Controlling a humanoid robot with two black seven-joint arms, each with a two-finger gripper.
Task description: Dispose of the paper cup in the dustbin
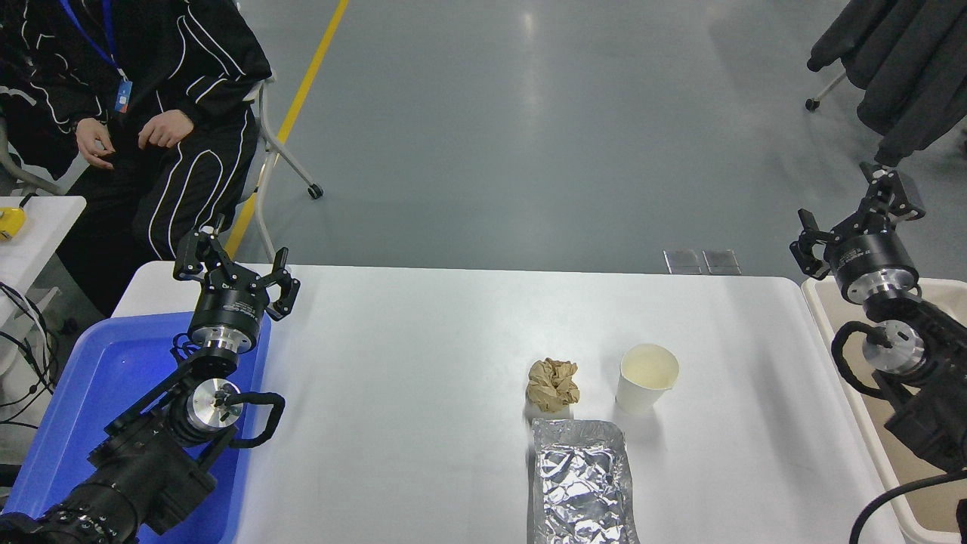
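Note:
The white paper cup [646,387] stands upright on the white table [423,363], right of centre, with its cream inside showing. The beige dustbin [831,325] stands off the table's right edge, mostly hidden behind my right arm. My right gripper [857,215] is open and empty, raised above the bin's far corner, well to the right of and beyond the cup. My left gripper [230,264] is open and empty, parked at the far left over the blue tray's far edge.
A crumpled brown paper ball [553,384] lies just left of the cup. A silver foil tray [582,483] lies in front of both. A blue plastic tray [91,393] sits at the left. A person [151,121] sits beyond the table's far left corner.

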